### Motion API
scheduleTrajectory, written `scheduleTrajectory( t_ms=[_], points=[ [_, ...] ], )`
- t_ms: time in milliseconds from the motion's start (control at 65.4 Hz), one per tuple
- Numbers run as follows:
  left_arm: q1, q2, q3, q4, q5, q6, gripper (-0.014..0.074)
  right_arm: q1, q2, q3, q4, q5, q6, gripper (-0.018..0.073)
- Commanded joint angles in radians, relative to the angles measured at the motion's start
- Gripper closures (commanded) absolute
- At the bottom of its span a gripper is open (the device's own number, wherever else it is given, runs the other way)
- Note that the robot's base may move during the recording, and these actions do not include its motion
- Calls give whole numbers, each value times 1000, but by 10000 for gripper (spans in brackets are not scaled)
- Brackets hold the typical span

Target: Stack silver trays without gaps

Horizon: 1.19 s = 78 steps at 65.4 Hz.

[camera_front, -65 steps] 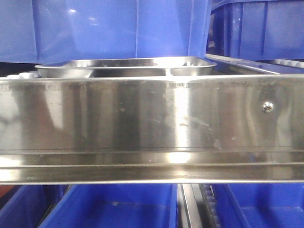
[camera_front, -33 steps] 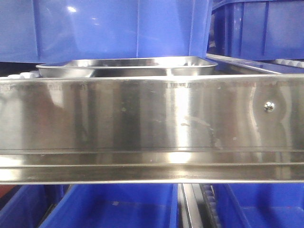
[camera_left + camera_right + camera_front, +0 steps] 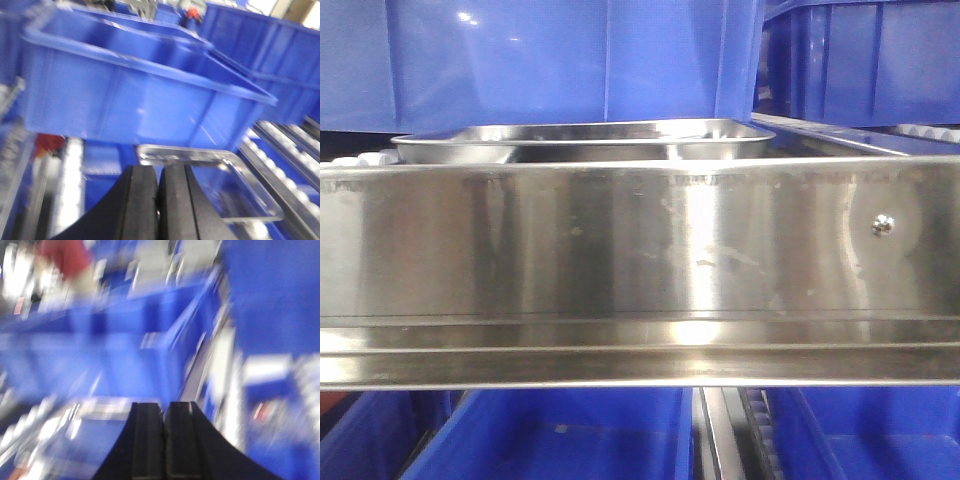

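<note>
A silver tray [image 3: 585,132] sits on the shelf behind the steel rail, and only its rolled rim and upper wall show. A second curved rim edge [image 3: 455,152] shows inside it at the left. In the left wrist view the silver tray [image 3: 190,154] lies just beyond and right of my left gripper [image 3: 159,171], whose black fingers are pressed together on nothing. The right wrist view is badly blurred. There my right gripper [image 3: 164,407] is shut and empty, and a shiny tray [image 3: 75,432] lies below and left of it.
A broad steel shelf rail [image 3: 640,250] with a screw [image 3: 883,225] hides most of the front view. Large blue bins [image 3: 570,60] stand right behind the tray, with more at the right [image 3: 865,60] and below [image 3: 560,440]. Roller tracks [image 3: 290,150] run along the right.
The front view has shifted very slightly and reflections on the rail and bin have moved. The tray stays where it was.
</note>
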<state>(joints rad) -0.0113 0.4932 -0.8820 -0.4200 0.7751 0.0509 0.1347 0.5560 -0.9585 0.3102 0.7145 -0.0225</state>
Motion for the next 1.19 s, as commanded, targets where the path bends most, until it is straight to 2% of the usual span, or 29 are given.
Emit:
scheduleTrajectory(
  t_ms=[0,46,92,153,214,260,505,612,734,780,903,964,1025,1086,1178],
  points=[
    [-14,43,-23,-138,21,58,604,53,70,-23,59,22,-47,637],
    [-24,62,-25,-220,31,111,605,90,103,-32,83,28,-80,637],
    [-25,79,-30,-240,46,147,611,124,137,-42,83,28,-83,637],
    [-25,95,-42,-185,61,149,613,168,179,-51,83,7,-83,636],
    [-25,105,-43,-141,53,118,613,204,219,-64,83,-5,-81,612],
    [-25,113,-43,-135,45,95,613,220,255,-77,83,-5,-76,607],
    [-25,202,-50,-87,3,95,613,311,427,-99,56,-98,-67,607],
    [-25,258,-80,-83,5,95,613,325,464,-119,46,-113,-51,607],
    [-52,314,-152,-53,14,91,613,325,493,-178,-97,-78,35,607],
    [-75,344,-194,-19,14,58,613,327,508,-224,-174,-53,67,607],
    [-152,430,-278,98,14,-30,613,329,558,-321,-251,15,131,607],
    [-210,473,-306,174,16,-66,613,329,596,-369,-271,77,145,607],
    [-278,510,-329,278,7,-141,613,343,629,-405,-300,124,148,607],
    [-350,541,-332,397,-31,-245,613,376,654,-413,-362,132,198,607],
    [-446,589,-332,591,-45,-397,613,440,686,-414,-526,138,322,607]
  ],
)
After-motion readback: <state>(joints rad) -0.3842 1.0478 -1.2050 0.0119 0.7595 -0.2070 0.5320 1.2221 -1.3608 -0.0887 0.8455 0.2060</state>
